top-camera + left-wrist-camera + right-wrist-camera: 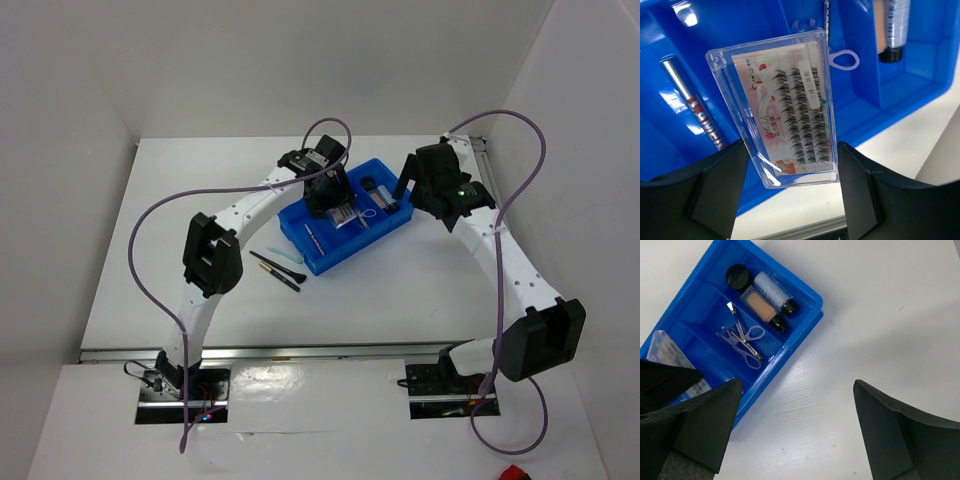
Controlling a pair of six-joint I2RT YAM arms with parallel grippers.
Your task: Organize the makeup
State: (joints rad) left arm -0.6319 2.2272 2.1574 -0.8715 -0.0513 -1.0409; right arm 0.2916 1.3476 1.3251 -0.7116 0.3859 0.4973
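The left claw is grasping one clear lash box by its sides, tilted, just above the blue tray. The right claw is spread wide with nothing in it. It hangs over bare white bench to the right of the tray.

White walls stand at the left, back and right of the bench.

One end slot of the tray holds one black jar, one beige tube and one silver tube. The next slot has thin metal tools with lilac loops, too tangled to count. Another slot has one red and silver stick.

Two dark thin sticks lie on the bench just left of the tray. There is wide open bench on both sides.
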